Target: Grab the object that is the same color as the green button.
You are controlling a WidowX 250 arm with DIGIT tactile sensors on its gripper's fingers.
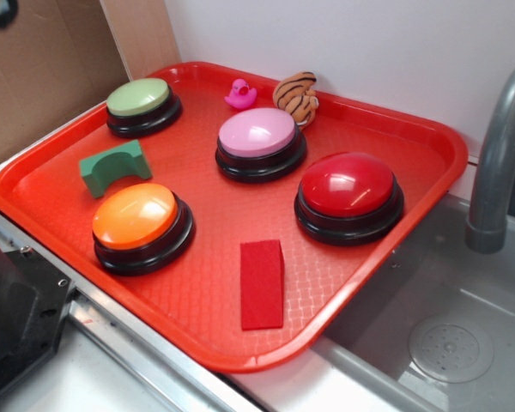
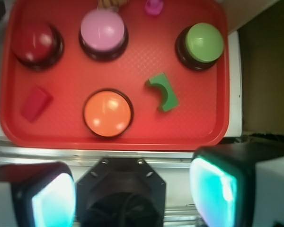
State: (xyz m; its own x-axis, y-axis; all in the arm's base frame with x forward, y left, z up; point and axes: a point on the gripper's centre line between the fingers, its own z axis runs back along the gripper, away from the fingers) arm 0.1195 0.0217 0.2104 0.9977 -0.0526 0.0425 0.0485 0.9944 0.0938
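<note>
Green block (image 2: 164,91) lies on the tray (image 2: 199,132), at 7 o'clock of the green button (image 2: 204,42); claw (image 2: 132,194) spread wide, empty.

a small dark green block (image 1: 113,166) with an arch-shaped cutout lies on its side, the curved hollow facing toward the front in the exterior view. it sits just in front of the green button (image 1: 140,100), a round, pale olive dome on a black base standing upright at the far left corner. the two are near each other but apart.
</note>
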